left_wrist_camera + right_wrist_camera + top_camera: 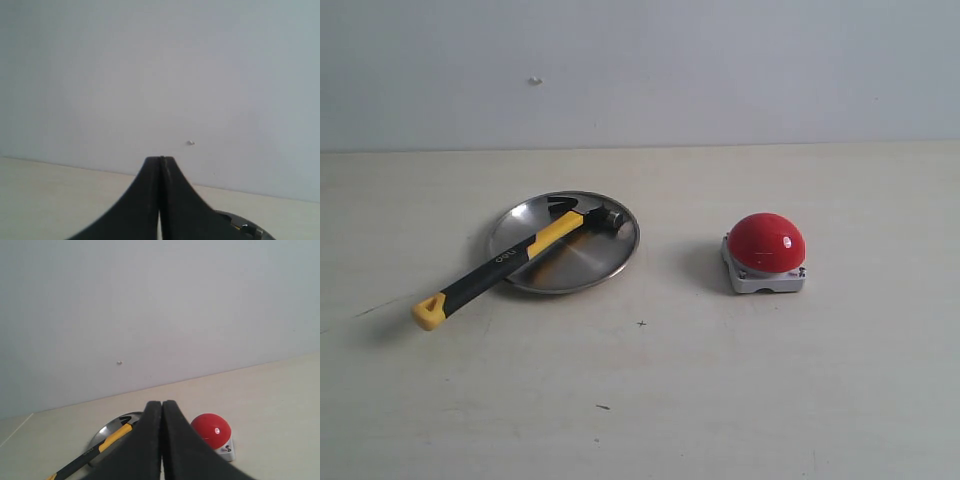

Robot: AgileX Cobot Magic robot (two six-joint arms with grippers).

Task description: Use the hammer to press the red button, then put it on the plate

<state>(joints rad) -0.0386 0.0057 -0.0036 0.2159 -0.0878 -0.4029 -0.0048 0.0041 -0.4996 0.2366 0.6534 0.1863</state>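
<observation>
- The hammer (pixel 520 258) lies with its head on the plate (pixel 595 265). Its handle slopes over the near-left rim, and the yellow end rests on the table (pixel 720 400).
- The button (pixel 767 242) sits to the right of the plate, well apart from it, with nothing touching it.
- The left gripper (pixel 160 161) has its jaws pressed together and holds nothing. The right gripper (pixel 162 404) is the same. Neither shows in the exterior view, so both seem to be held back from the work.
- As things lie, the hammer on the plate fits the task's end. Nothing here shows whether the button has been pressed.
- If the press is yet to come, the left arm looks the better choice, since the handle points its way:
  - Open the jaws wide and close across the black grip near the middle, so the heavy head does not swing the tool round.
  - Lift clear of the rim before moving right, or the plate may be dragged along.
  - Bring the head straight down on the top of the dome, because a hit off centre could slide off the glossy surface.
- There is white lettering (pixel 508 259) on the black grip, too small to read. No other writing shows.
</observation>
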